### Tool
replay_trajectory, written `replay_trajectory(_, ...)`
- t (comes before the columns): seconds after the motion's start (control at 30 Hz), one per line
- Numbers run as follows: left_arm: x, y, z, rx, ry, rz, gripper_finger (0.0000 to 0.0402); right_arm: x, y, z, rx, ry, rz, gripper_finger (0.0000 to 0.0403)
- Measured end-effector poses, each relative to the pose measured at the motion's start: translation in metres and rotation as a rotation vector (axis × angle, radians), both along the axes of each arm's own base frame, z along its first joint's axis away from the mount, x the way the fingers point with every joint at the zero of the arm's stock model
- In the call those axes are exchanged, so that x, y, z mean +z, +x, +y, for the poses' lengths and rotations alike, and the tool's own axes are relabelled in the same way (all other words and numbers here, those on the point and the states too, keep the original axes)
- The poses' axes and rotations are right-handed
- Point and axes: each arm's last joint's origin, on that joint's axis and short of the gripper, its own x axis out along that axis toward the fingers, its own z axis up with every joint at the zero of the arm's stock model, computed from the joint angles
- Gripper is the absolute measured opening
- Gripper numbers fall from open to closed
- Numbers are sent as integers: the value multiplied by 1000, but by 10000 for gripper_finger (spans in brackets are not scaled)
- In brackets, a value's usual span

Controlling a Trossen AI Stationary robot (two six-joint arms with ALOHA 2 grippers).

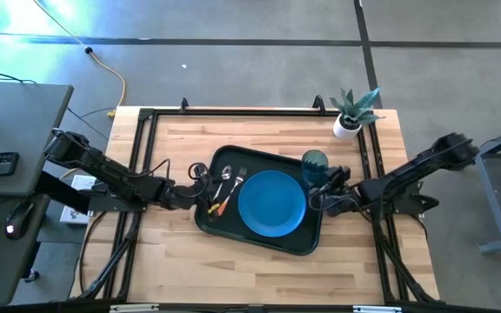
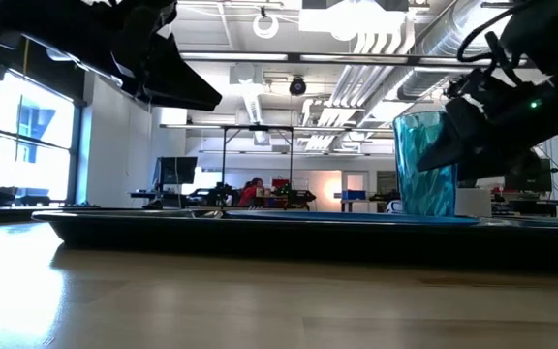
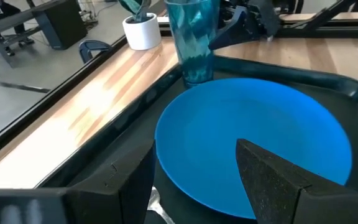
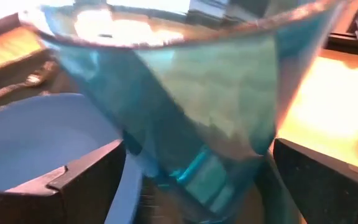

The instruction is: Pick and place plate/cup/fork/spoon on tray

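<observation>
The dark tray [image 1: 224, 228] lies mid-table. On it lie the blue plate [image 1: 272, 203], also in the left wrist view [image 3: 253, 118], and, on its left part, the spoon [image 1: 225, 176] and the fork [image 1: 240, 178], their yellow and orange handles pointing toward the near edge. The teal cup [image 1: 314, 162] stands upright on its base in the tray's far right corner [image 3: 193, 37] [image 2: 424, 160]. My right gripper [image 1: 323, 184] is open, one finger on either side of the cup's lower half [image 4: 204, 143]. My left gripper [image 1: 200, 189] is open and empty over the tray's left edge. My right gripper has its two fingers [image 4: 86, 180] level on either side of the cup's lower wall [image 4: 154, 168], coming from the table's right. The cup stands upright on the tray. I cannot tell whether the fingers touch it.
A white pot with a green plant [image 1: 348, 124] stands at the table's far right corner, close behind the cup. Black frame rails [image 1: 146, 156] run along the table's left and right sides. Bare wood [image 1: 259, 274] lies between the tray and the near edge.
</observation>
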Motion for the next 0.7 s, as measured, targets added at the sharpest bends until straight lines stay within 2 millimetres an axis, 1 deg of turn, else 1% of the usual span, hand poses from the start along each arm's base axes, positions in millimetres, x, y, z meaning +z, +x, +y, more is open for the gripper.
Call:
replay_trajectory(0.17, 1, 0, -1, -3, -5, -8, 211, 8, -2, 7, 44, 18, -49, 399)
replay_trajectory(0.37, 1, 0, -1, 1, -12, -10, 211, 17, -7, 10, 83, 52, -92, 399)
replay_trajectory(0.63, 0, 0, -1, 3, -9, -6, 211, 25, -12, 11, 116, 183, -155, 399)
replay_trajectory(0.7, 0, 0, -1, 3, -7, 0, 211, 24, -14, 10, 109, 191, -143, 399)
